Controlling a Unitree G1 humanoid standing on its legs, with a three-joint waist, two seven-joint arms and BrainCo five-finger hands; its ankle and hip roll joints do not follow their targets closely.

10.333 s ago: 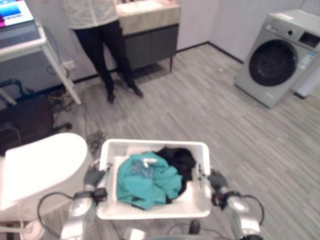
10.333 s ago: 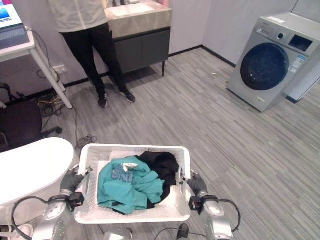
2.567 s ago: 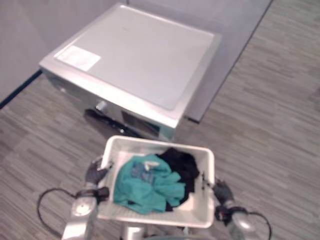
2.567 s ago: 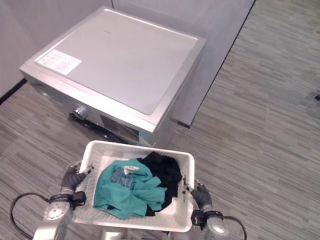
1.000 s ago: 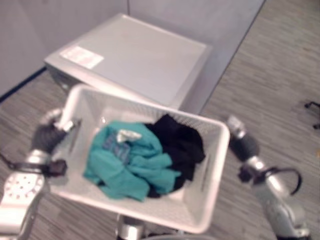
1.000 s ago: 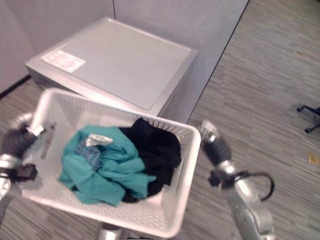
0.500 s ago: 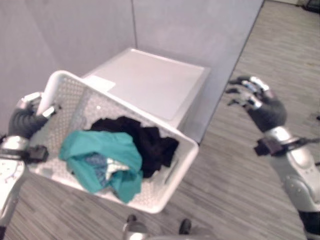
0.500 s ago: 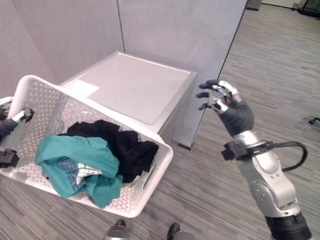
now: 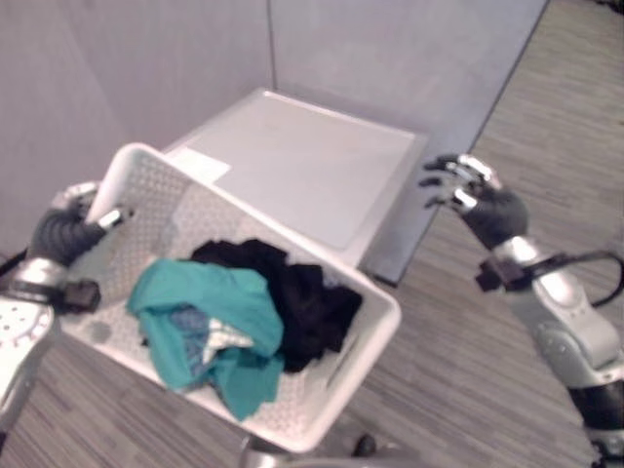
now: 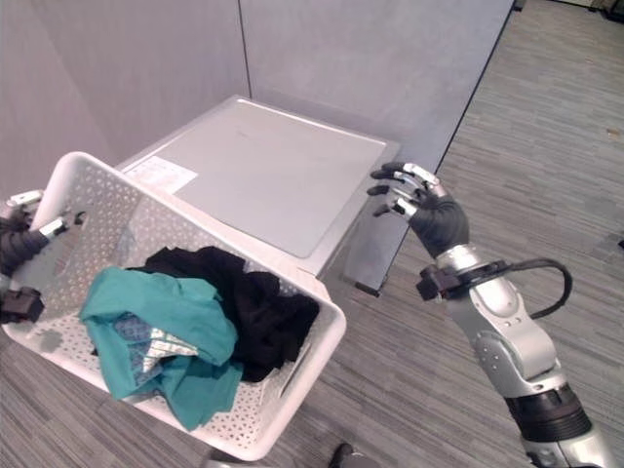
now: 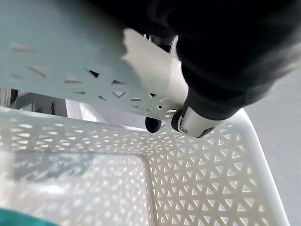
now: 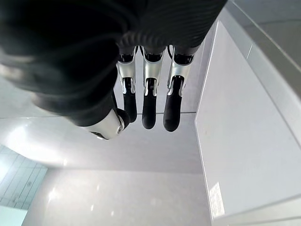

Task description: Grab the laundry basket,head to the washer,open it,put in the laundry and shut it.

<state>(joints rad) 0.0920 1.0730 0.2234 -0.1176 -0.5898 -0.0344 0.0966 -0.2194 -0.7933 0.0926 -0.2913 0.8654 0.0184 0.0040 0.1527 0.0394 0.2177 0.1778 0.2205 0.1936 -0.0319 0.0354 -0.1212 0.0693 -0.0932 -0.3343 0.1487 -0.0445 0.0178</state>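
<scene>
So the white laundry basket [image 10: 292, 292] hangs tilted in front of the washer [image 10: 283, 175], with the left hand [image 9: 63, 234] curled round the rim at its left end. The basket's near edge comes down to just above the bottom of the head views. Inside sit a teal garment [image 10: 161, 327] and a black garment [image 10: 253, 307], bunched so you can't tell what they are. The right hand [image 10: 424, 214] is up in the air beside the washer's top, fingers [image 12: 150, 101] loosely spread, holding nothing. The washer's front is hidden.
</scene>
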